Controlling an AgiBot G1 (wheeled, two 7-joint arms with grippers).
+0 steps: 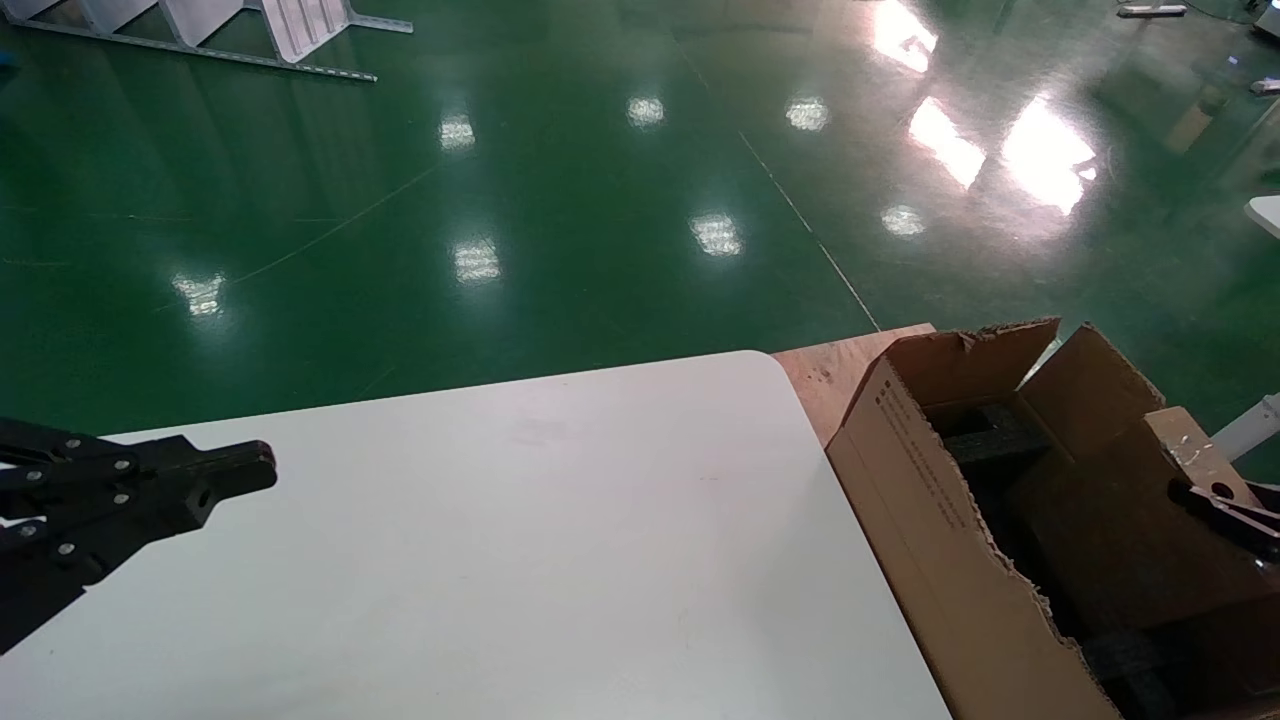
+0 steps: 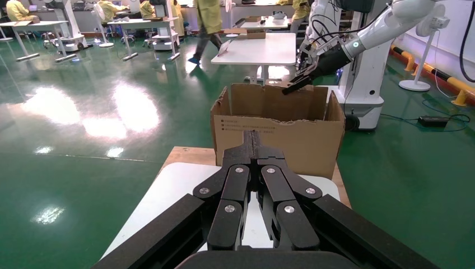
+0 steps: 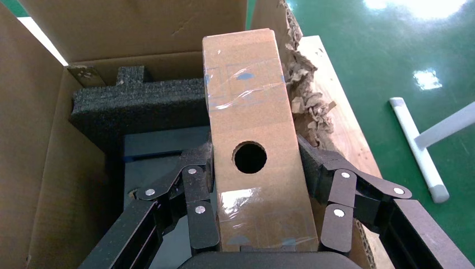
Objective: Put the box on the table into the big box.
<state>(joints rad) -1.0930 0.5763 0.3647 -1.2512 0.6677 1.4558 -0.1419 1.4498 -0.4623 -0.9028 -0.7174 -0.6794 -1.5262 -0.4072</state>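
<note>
My right gripper (image 3: 257, 216) pinches the box (image 3: 255, 140) inside the big box (image 1: 930, 510). My left gripper (image 1: 255, 468), fingers pressed together, hangs over the table (image 1: 560, 560), well apart from the big box.

- Box (image 3: 255, 162): small, oblong, brown cardboard; round black hole in the upward face, clear tape bands across both ends; clamped at its long sides by the right gripper (image 3: 257, 193), held inside the big box
- Big box (image 1: 925, 500): large brown corrugated carton, flaps up, edges torn and ragged, small print on the side toward the table; stands just beside the table's corner
- Table (image 1: 520, 560): white, smooth, rounded corner
</note>
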